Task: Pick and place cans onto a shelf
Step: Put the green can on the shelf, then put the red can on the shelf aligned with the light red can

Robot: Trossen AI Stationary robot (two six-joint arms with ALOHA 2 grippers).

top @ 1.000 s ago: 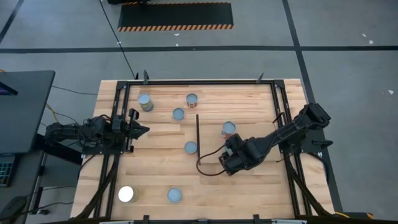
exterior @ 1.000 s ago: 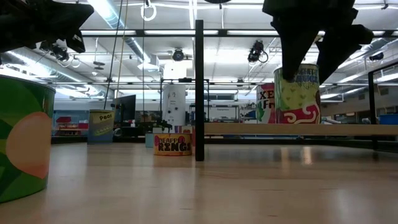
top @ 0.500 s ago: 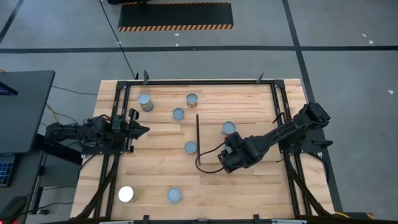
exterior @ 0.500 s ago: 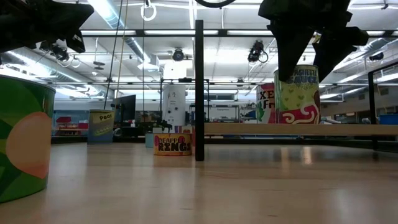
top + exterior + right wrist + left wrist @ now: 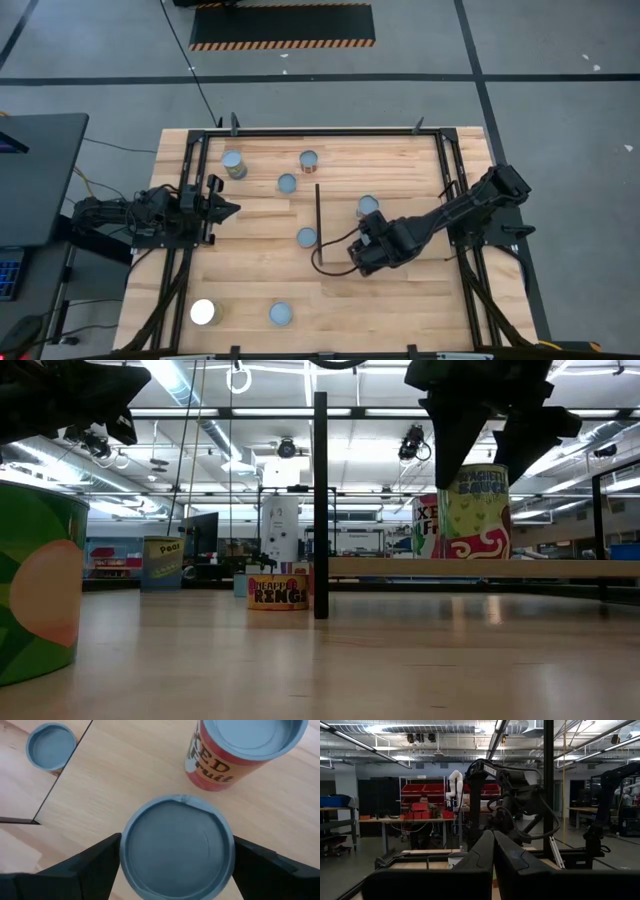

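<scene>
My right gripper (image 5: 365,250) is open over the pale wood shelf (image 5: 340,200), its fingers (image 5: 95,865) on either side of the top of a green-and-red labelled can (image 5: 478,515) that stands upright on the shelf (image 5: 560,568). The can's grey top (image 5: 176,847) fills the right wrist view. A red fruit can (image 5: 368,206) stands on the shelf behind it (image 5: 240,750). Several other cans (image 5: 306,237) (image 5: 287,183) (image 5: 233,163) stand on the tabletop. My left gripper (image 5: 232,210) is shut and empty at the table's left side.
The shelf's dark upright strip (image 5: 318,225) rises just left of my right gripper (image 5: 320,505). A glaring white can (image 5: 203,312) and another can (image 5: 281,314) stand near the front edge. A large green can (image 5: 35,585) stands close to the low camera.
My right gripper has stayed at about the same height around the can's top and has drifted a little toward the table's left. The can has stayed upright on the shelf.
</scene>
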